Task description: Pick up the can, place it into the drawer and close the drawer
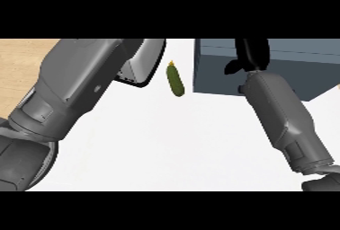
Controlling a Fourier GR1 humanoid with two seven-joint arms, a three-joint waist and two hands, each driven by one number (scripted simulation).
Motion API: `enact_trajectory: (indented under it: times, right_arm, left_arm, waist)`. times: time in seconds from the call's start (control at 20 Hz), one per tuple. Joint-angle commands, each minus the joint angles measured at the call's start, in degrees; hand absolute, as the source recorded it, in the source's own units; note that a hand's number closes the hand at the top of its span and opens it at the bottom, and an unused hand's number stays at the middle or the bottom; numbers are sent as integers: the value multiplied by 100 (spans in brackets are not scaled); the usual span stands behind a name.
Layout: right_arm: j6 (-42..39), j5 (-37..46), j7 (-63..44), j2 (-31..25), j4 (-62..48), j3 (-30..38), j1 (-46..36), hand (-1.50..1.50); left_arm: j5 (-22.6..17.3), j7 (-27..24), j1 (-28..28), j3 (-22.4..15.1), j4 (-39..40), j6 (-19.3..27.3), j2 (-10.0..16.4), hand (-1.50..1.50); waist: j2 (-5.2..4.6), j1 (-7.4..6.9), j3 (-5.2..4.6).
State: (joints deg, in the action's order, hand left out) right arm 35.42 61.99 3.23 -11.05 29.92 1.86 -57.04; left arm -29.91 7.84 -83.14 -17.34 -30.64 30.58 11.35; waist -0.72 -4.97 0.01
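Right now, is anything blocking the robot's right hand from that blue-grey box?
Nothing visible does. The right hand is over the blue-grey box. The green vegetable lies off to the box's left, out of the way. No can shows.

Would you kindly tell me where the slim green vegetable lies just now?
Head view, upper middle: the slim green vegetable lies on the white counter, between the grey left forearm and the blue-grey box.
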Motion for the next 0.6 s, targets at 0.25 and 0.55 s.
enact_trajectory:
  times: [0.25,0.55]
  right_arm:
    - [262,-90,50,-27,-815,367,-1028,-150]
    - [59,-535,513,33,-892,750,-1221,-150]
  left_arm:
    - [35,131,641,-44,-768,-114,286,-150]
    - [30,332,941,-83,-1228,-205,503,-150]
  waist:
    - [-46,-160,5]
    - [-41,-208,11]
